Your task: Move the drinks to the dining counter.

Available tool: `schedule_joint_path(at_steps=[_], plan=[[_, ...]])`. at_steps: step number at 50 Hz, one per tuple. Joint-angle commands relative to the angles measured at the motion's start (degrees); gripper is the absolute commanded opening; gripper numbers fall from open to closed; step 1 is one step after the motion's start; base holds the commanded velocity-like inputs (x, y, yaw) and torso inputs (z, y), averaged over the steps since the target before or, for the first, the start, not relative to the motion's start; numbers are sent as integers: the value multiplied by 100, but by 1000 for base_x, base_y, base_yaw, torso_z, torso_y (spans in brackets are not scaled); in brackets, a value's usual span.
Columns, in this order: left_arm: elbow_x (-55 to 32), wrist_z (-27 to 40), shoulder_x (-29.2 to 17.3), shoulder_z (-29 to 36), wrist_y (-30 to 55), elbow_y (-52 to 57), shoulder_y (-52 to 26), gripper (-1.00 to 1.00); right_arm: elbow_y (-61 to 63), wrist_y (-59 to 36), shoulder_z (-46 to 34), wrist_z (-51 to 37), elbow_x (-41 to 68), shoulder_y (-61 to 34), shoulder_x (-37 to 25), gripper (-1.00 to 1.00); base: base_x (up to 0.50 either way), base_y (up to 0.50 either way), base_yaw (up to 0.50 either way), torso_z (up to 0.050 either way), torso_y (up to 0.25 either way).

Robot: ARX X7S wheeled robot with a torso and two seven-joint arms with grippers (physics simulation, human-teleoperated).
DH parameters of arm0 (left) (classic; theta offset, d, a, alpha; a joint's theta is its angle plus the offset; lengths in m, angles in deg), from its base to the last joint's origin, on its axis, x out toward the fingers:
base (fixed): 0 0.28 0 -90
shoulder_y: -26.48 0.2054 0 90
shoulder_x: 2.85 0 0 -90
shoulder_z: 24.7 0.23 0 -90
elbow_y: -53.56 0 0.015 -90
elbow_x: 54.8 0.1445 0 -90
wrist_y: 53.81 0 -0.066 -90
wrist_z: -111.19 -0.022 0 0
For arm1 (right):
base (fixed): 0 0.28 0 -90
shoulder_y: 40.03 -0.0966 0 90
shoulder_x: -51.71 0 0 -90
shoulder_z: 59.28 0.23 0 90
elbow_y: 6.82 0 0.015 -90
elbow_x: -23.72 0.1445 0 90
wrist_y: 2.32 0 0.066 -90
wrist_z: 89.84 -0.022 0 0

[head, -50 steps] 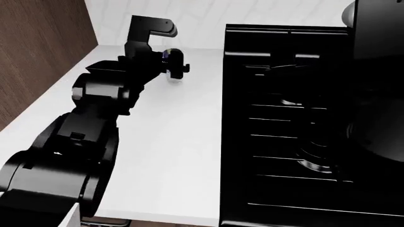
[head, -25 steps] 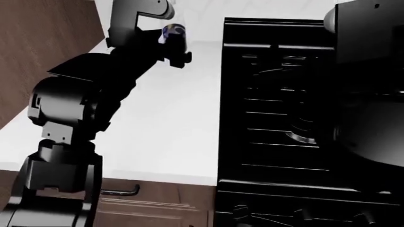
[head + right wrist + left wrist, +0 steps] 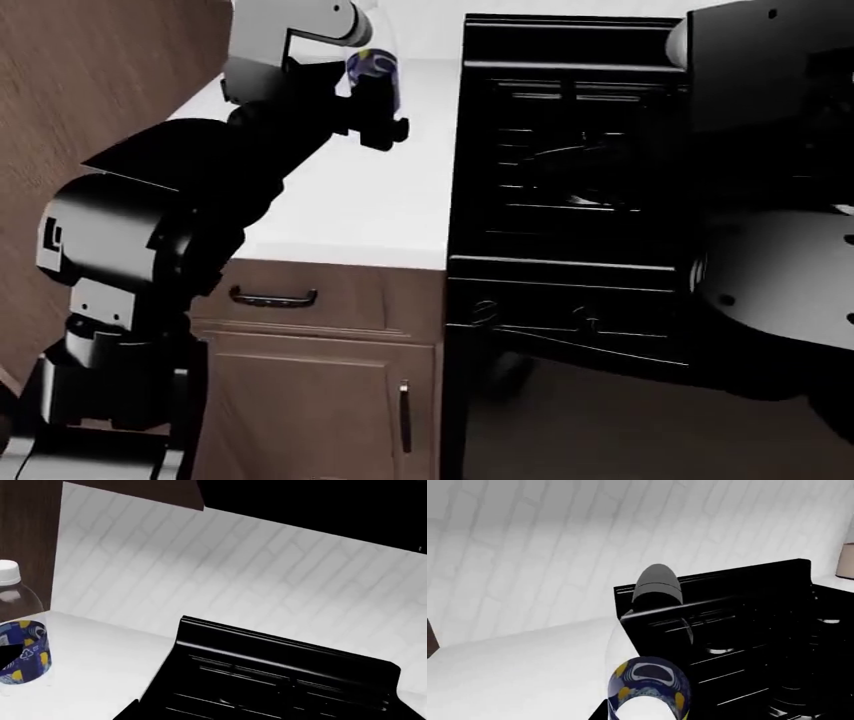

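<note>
My left gripper [image 3: 374, 105] is shut on a clear bottle with a blue-and-yellow label [image 3: 370, 68] and holds it in the air above the white worktop [image 3: 360, 215]. The left wrist view shows the bottle's label [image 3: 650, 682] close up between the fingers. In the right wrist view the same bottle [image 3: 20, 650] with its white cap stands out at the picture's edge. The right arm [image 3: 781, 290] is a dark mass at the right of the head view; its gripper does not show. The dining counter is out of view.
A black stove [image 3: 574, 150] adjoins the worktop on the right. Wooden drawers with a handle [image 3: 271, 297] sit under the worktop. A brown wood panel [image 3: 94, 70] stands at the left. A tan thing [image 3: 847, 560] shows beyond the stove.
My left arm has lifted the bottle up off the worktop. The head view has pulled back, so the worktop's front edge, drawers and cabinet door now show.
</note>
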State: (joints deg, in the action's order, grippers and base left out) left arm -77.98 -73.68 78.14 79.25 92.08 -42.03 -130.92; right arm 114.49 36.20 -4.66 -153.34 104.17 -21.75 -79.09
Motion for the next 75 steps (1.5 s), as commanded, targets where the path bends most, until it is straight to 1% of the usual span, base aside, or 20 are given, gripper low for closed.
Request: schedule_joint_path(at_steps=[1, 20, 24, 54, 75], plan=[[-112, 56, -34, -31, 13, 114, -28, -100, -109, -84, -103, 59, -71, -101, 94, 100, -478, -287, 0, 0, 0], [-163, 113, -88, 9, 41, 164, -4, -100, -15, -65, -138, 107, -135, -25, 7, 100, -473, -340, 0, 1, 0], [-168, 113, -91, 31, 26, 141, 1, -100, 76, -159, -214, 74, -267, -101, -20, 100, -495, -42, 90, 0, 0], [-298, 180, -193, 24, 89, 240, -9, -100, 65, -276, -310, 87, -270, -299, 84, 100, -78, -11, 496, 0, 0], [-358, 225, -224, 72, 60, 236, 6, -100, 124, -277, -301, -8, -213, -255, 12, 100, -5, -1, 500, 0, 0]])
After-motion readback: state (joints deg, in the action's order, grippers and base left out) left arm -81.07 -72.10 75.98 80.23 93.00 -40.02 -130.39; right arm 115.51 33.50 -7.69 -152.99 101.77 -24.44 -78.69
